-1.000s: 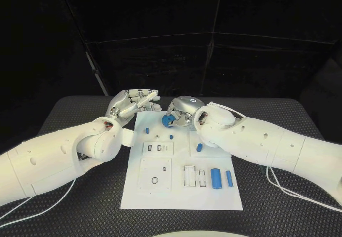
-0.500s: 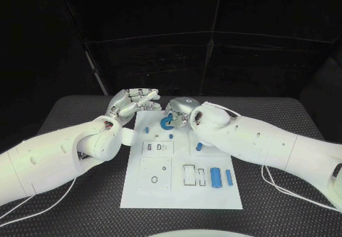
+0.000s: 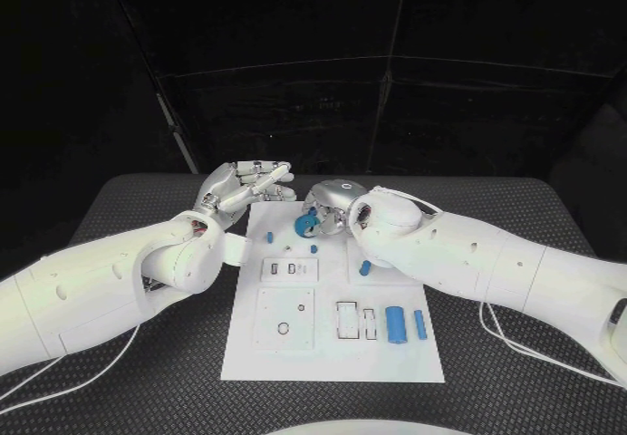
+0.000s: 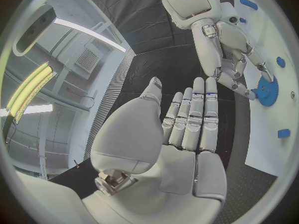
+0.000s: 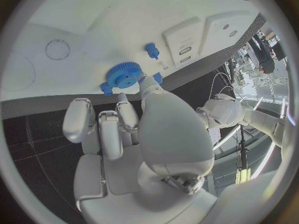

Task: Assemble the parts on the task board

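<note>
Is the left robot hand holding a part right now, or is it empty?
Empty. The left robot hand has its fingers stretched out together with nothing between them, held beside the white board; the blue gear is at the right robot hand.

The board [image 3: 333,362] lies mid-table [image 3: 523,208]. A gear [image 3: 306,227] sits at its far end, pegs [image 3: 271,238] just nearer, two cylinders [image 3: 396,324] near right. One hand [image 3: 242,188] hovers far left, the other [image 3: 333,204] over the gear.
</note>
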Robot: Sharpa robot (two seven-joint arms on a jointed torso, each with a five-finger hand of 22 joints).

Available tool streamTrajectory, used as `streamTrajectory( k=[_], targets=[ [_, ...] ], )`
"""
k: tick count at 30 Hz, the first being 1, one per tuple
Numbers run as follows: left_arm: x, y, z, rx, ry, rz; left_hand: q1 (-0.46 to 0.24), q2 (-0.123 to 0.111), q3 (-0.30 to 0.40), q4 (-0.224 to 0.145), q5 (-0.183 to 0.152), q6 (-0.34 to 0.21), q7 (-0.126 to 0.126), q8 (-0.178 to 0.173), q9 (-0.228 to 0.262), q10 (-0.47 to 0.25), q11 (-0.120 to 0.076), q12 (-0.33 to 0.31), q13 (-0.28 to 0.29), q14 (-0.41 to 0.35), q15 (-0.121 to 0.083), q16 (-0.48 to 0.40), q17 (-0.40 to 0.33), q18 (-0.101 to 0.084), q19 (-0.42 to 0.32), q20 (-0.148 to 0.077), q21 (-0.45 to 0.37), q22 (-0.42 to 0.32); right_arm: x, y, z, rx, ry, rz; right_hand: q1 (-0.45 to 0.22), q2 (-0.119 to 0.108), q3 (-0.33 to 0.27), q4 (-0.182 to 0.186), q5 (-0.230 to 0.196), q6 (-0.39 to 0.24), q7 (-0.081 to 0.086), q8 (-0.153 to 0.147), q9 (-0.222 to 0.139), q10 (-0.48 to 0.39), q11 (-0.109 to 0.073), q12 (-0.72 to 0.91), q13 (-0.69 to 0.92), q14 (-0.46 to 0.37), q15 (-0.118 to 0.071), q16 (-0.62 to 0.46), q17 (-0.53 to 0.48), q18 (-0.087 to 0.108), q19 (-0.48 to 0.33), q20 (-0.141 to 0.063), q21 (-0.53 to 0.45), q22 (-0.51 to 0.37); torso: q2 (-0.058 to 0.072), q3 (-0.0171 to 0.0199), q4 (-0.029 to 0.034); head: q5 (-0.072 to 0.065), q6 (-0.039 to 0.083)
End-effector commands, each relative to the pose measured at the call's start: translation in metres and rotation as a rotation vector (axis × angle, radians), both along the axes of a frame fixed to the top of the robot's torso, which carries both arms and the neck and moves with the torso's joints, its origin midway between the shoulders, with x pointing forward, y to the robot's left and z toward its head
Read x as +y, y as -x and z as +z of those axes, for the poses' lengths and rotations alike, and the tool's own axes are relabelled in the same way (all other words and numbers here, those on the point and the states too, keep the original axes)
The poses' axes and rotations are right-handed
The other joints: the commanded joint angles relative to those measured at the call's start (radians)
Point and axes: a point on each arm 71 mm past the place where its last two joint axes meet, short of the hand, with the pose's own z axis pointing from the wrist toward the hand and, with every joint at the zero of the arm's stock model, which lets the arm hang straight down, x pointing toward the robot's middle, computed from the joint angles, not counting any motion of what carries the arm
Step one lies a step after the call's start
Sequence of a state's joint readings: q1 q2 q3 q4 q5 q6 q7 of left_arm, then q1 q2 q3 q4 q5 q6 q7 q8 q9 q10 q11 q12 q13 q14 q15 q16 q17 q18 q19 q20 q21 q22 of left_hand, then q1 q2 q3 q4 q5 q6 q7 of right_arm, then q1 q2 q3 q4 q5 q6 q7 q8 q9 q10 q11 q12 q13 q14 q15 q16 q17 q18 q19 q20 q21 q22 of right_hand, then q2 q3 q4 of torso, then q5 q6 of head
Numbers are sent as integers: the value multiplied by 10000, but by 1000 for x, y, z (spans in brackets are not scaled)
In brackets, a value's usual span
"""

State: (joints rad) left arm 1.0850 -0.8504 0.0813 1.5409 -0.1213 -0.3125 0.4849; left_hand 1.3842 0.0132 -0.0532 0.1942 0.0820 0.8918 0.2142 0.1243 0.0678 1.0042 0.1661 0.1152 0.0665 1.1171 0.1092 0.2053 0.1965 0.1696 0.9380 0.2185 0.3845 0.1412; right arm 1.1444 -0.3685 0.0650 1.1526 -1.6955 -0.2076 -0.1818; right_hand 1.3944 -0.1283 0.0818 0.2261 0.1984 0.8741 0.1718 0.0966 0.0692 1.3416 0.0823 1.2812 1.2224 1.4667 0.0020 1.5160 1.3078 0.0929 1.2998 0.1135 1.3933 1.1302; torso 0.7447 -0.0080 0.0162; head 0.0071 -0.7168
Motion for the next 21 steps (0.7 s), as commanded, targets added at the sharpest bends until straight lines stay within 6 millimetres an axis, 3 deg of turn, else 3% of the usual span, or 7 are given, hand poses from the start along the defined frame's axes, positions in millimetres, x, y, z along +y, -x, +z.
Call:
streamTrajectory(
  k=[1,5,9,14,21],
  targets=[
    [-1,0,2,-90,42,-102,28,82,-80,-5,-36,79,-9,-47,-10,46,-9,-47,-9,42,38,-48,12,137,56,28,-44,-10,0,1,1,11,123,55,-92,7,-91,2,-35,46,20,1,15,-16,37,-5,21,750,86,16,1193,-38,10,55,-29,23,3,8,5,-4,-1],
    [-1,0,2,-90,43,-106,49,95,-92,-23,-38,95,-12,-68,-11,64,-12,-71,-10,46,37,-75,27,138,60,28,-58,-23,-6,2,6,-406,-464,-5,-171,53,-161,87,114,121,12,28,23,101,31,142,182,764,85,43,1261,-47,48,62,-1,81,-1,13,6,-5,30],
    [1,0,2,-93,30,-79,49,95,-92,-23,-38,95,-12,-68,-11,64,-12,-71,-10,46,37,-75,27,138,60,28,-58,-23,-26,7,15,-802,-1705,-111,-171,52,-202,111,234,140,9,27,21,191,28,254,302,780,84,73,1335,-59,91,63,31,146,-16,14,-28,-26,55],
    [4,0,2,-96,5,-28,51,96,-94,-24,-38,96,-13,-71,-11,65,-12,-75,-10,46,37,-79,29,138,61,28,-59,-25,-73,15,22,-500,-3048,-397,-149,63,-206,108,280,136,10,21,18,182,27,243,286,780,84,76,1339,-55,81,63,26,128,-30,12,-42,-132,104],
    [7,-1,1,-91,-36,56,53,98,-96,-26,-38,100,-18,-73,-11,69,-13,-78,-10,46,37,-84,30,138,61,28,-62,-27,-149,18,20,698,-3705,-1115,70,34,-375,-61,691,139,9,-5,10,74,24,135,177,753,80,36,1245,-37,6,60,-23,33,-71,48,-177,-176,160]
  ],
)
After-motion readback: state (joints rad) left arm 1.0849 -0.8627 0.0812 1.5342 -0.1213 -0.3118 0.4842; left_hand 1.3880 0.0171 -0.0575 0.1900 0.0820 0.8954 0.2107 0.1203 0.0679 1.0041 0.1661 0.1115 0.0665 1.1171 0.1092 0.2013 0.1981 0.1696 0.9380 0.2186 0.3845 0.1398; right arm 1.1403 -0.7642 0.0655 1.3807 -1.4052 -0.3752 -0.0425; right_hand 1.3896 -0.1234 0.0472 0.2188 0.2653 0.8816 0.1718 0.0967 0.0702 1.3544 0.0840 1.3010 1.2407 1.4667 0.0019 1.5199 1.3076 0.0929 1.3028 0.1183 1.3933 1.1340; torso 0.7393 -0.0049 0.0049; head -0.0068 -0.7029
